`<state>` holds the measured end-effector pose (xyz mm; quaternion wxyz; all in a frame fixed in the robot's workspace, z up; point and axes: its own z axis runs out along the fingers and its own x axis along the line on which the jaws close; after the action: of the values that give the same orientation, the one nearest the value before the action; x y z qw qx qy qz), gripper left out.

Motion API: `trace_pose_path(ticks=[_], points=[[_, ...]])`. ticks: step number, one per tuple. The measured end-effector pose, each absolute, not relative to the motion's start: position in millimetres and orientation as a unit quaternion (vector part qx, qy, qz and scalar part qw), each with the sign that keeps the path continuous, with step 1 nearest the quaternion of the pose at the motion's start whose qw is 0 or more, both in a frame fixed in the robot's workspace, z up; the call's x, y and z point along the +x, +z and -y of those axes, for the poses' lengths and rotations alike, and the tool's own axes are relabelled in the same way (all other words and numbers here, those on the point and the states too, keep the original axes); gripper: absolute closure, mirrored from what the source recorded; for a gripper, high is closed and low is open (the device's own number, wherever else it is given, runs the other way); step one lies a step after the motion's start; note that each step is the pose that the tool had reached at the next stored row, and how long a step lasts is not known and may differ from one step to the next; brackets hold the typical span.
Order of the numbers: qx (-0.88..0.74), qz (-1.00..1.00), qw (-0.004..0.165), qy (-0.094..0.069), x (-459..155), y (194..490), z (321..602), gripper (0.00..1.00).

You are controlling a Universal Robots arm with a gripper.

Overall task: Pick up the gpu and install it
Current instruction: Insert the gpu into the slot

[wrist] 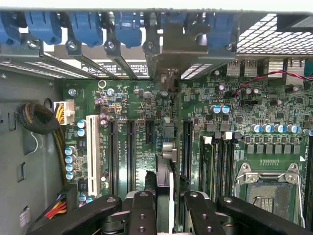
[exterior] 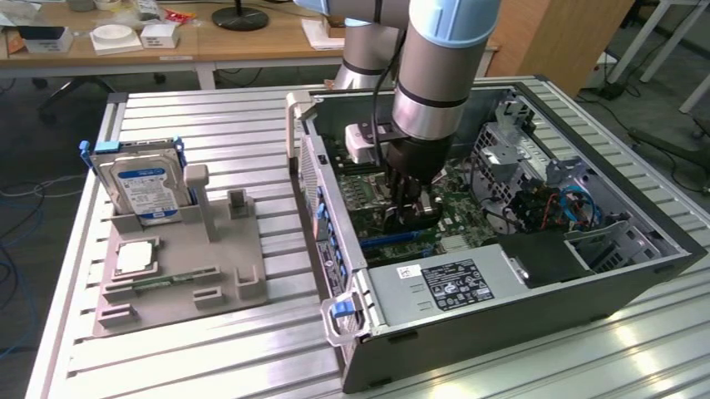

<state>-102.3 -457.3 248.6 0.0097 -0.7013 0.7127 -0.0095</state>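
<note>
While the gpu stands edge-on inside the open computer case, you have the gripper closed narrowly on it, one of the fingers against each face. The card is upright over the motherboard on the case floor, running parallel to the long black slots. Its far end points at the case's rear wall with the blue clips. You can't tell if it's seated. Beside the case, a grey fixture holds the hard drive

GPU — edge-on, upright, at mobo slots
</note>
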Motion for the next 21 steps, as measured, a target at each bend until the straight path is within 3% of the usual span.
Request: trace_pose_path(ticks=[21], points=[[-0.701,-0.713,0.011,-0.011,-104.3,248.3,457.4,0.73]])
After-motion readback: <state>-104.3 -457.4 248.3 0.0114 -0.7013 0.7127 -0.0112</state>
